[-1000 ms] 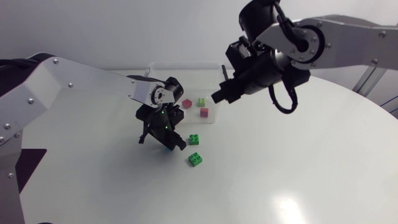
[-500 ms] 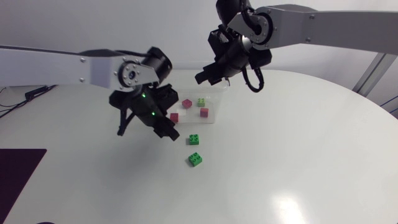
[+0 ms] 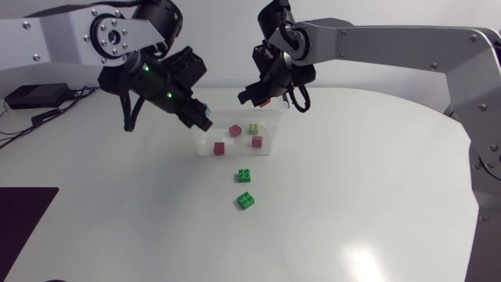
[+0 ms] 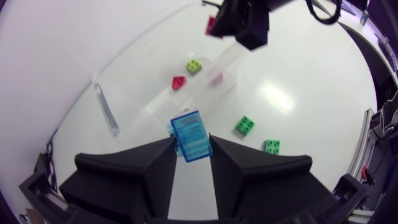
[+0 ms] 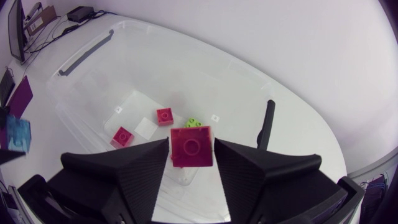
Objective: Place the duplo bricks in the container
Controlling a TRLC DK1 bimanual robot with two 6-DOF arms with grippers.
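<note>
Two grippers each clamp a brick at the container (image 3: 275, 129). The left gripper (image 4: 191, 143) pinches a blue brick (image 4: 191, 132) between its fingers, with the container's wall under and just ahead of it. The right gripper (image 5: 191, 142) grips a red brick (image 5: 190, 151) from both sides, over the container's inside. Under it, on the container's floor, lie a lime brick (image 5: 194, 122) and three loose red bricks (image 5: 164, 116). Ahead of the left gripper and off to one side, outside the container, two green bricks (image 4: 244, 125) rest on the table (image 3: 352, 196), near each other but not touching.
</note>
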